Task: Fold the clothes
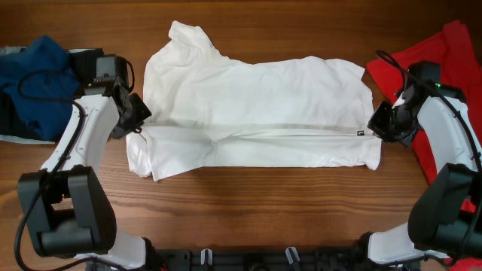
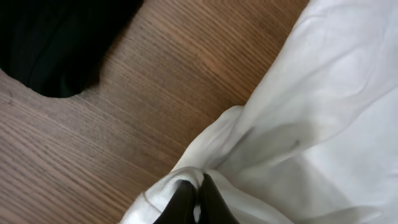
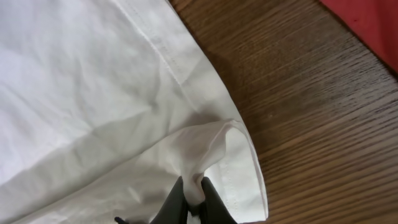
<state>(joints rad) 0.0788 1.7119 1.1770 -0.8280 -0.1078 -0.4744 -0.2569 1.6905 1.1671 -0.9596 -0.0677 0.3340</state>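
Nearest you, the white T-shirt [image 1: 256, 113] lay on the table [image 1: 248, 196], long axis left to right between your arms. Your left gripper [image 2: 195, 185] pinched its left edge, your right gripper [image 3: 193, 185] its right; the rest lay beyond.

Overhead view:
- The blue garment [image 1: 34, 83] was cut off by the left edge and partly covered by the left arm [image 1: 75, 188].
- The red shirt [image 1: 452, 53] was cut off by the right edge and partly covered by the right arm [image 1: 452, 196].
- Both arms ran off the bottom edge.
- The label [image 1: 361, 134] on the white shirt [image 1: 256, 105] was too small to read.
- The tips of the left gripper [image 1: 140, 125] and right gripper [image 1: 374, 125] were hidden under their own housings.

Left wrist view:
- The fingers [image 2: 181, 202] were cut off by the bottom edge.
- The dark cloth [image 2: 56, 37] was blurred and cropped at the top-left corner.

Right wrist view:
- The fingers [image 3: 175, 200] were cut off by the bottom edge.
- Only a corner of the red shirt [image 3: 367, 25] showed.
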